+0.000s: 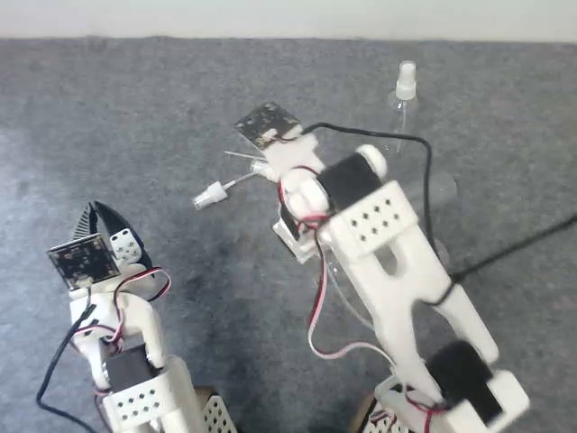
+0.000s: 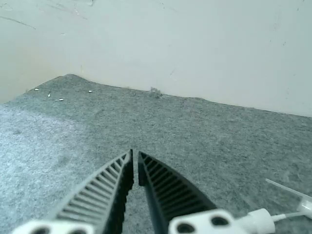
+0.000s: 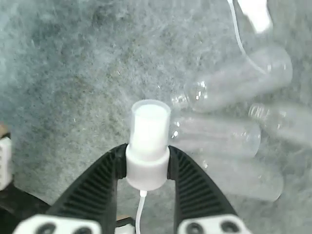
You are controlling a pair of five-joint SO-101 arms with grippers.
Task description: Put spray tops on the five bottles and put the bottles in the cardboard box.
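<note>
My right gripper point(image 3: 146, 151) is shut on a white spray top point(image 3: 147, 131), held over several clear bottles point(image 3: 229, 83) that lie side by side on the grey carpet. Beyond them lies another spray top point(image 3: 254, 13) with its thin tube. In the high view the right arm point(image 1: 379, 234) covers those bottles. One clear bottle with a spray top on it point(image 1: 406, 86) stands upright at the back right. A loose spray top point(image 1: 212, 194) lies on the carpet between the arms, and it is also at the edge of the left wrist view point(image 2: 261, 222). My left gripper point(image 2: 135, 155) is shut and holds nothing, low at the left point(image 1: 97, 215).
Grey carpet point(image 1: 135, 117) covers the table up to a pale wall point(image 2: 170, 44) at the back. A black cable point(image 1: 518, 244) runs off to the right from the right arm. The back left of the carpet is open room.
</note>
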